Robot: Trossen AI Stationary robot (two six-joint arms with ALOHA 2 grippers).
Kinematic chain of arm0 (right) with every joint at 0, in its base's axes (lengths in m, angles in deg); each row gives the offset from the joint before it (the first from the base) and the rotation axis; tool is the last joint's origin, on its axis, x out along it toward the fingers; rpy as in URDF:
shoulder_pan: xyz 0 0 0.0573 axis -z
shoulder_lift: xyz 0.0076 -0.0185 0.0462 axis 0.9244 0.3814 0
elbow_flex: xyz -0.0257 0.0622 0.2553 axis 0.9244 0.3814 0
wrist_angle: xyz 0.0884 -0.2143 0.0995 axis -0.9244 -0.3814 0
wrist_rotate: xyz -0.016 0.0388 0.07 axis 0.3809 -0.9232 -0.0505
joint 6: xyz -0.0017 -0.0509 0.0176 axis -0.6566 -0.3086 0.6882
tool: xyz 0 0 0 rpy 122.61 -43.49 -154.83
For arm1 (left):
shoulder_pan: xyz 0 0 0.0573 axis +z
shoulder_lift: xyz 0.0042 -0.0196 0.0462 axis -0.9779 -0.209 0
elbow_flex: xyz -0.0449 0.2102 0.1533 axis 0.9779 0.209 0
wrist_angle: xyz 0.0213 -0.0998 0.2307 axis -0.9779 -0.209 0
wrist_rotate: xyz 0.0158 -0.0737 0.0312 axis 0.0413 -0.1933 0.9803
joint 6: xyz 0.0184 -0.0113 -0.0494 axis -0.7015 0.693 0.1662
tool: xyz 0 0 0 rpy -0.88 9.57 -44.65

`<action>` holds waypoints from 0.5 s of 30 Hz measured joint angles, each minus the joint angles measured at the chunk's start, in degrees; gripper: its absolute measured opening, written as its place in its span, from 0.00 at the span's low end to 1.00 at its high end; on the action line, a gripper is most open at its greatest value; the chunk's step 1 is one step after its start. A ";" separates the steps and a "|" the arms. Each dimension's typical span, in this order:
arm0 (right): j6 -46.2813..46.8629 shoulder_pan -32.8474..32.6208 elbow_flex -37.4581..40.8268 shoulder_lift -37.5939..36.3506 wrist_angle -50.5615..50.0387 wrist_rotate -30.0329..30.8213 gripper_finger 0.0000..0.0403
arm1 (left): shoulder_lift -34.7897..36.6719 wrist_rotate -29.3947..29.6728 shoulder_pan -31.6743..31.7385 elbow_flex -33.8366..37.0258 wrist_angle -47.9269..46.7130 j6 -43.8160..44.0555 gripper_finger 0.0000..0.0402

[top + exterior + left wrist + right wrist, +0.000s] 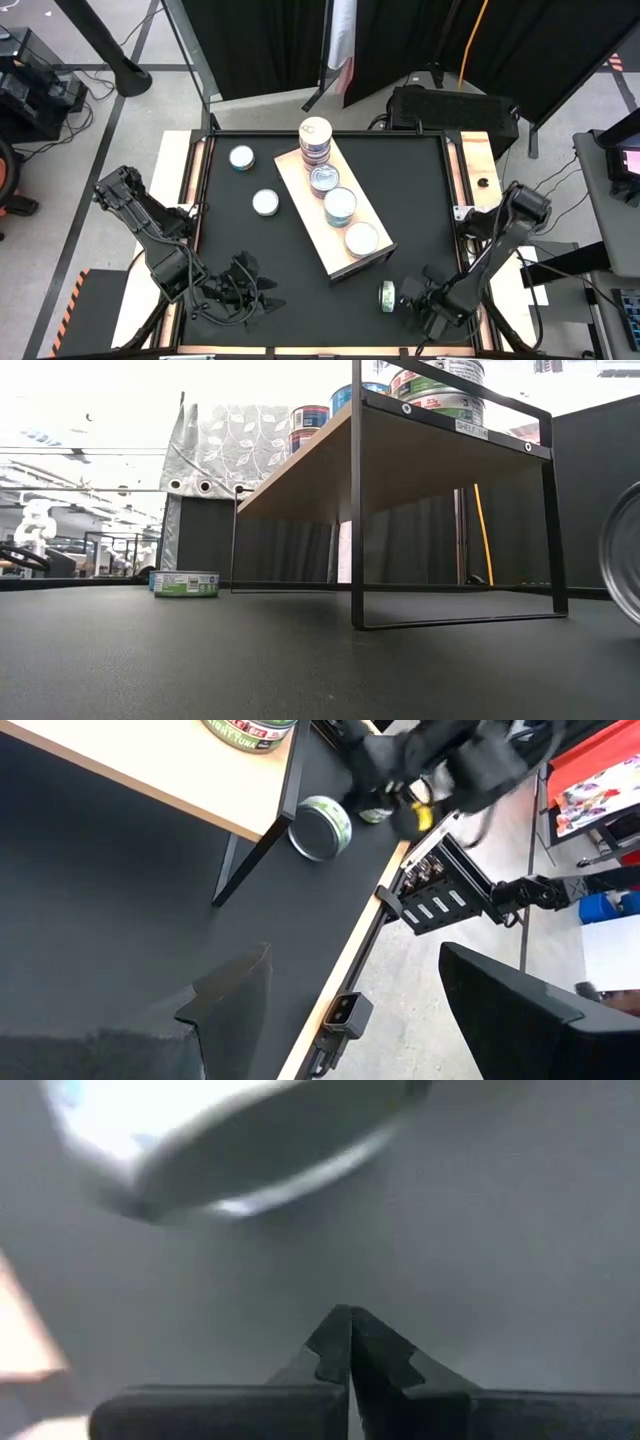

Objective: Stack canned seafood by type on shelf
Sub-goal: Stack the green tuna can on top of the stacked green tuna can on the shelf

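Observation:
The shelf (300,195) is a pale wood board on a black wire frame (357,510), lying slantwise mid-table. On it stand a stack of tins (315,140) at the far end and three more tins (340,205) or short stacks in a row toward the near end. Two white-topped tins (241,157) (265,202) sit on the black table to the shelf's left. Off the shelf's near corner, one tin (387,296) stands on its rim. My right gripper (408,297) is shut just to that tin's right; the right wrist view shows the tin (240,1140) ahead of the fingertips (350,1320), apart. My left gripper (250,285) waits open near the table's near-left edge.
The shelf's black legs (245,860) stand on the table close to the tin on its rim (320,827). A green-labelled tin (185,582) shows flat on the table in the low view. Bare black tabletop lies along the near edge between the two grippers.

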 joint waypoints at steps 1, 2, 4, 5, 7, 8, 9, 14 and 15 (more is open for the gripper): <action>3.26 0.00 -0.55 -1.91 -0.78 0.32 0.00 | 0.00 0.00 0.00 0.00 0.02 -0.15 0.72; 7.80 0.00 -0.77 -3.56 -1.70 0.94 0.00 | 0.00 0.00 0.13 0.00 0.00 -0.19 0.72; 19.40 0.00 -0.60 -6.09 -4.15 1.89 0.01 | 0.00 -0.02 0.44 0.00 0.00 -0.20 0.72; 25.07 0.00 -0.44 -7.07 -4.29 2.07 0.02 | 0.00 0.00 0.51 0.00 0.00 -0.22 0.72; 30.85 -0.44 -0.59 -8.45 -0.24 3.32 0.06 | 0.00 0.07 0.75 0.00 0.00 -0.20 0.72; 32.37 -0.82 -0.69 -8.77 1.77 3.80 0.10 | 0.00 0.11 0.92 -0.02 0.05 -0.19 0.72; 34.50 -1.17 -0.72 -8.81 3.04 3.75 0.14 | 0.00 0.19 0.96 -0.01 0.10 -0.18 0.72; 40.95 -0.77 -0.70 -8.58 9.70 4.90 0.40 | 0.01 1.43 0.93 -0.02 1.03 -0.22 0.72; 41.10 -0.19 -0.70 -8.58 10.57 4.94 0.47 | 0.02 1.47 0.92 0.00 1.01 -0.24 0.72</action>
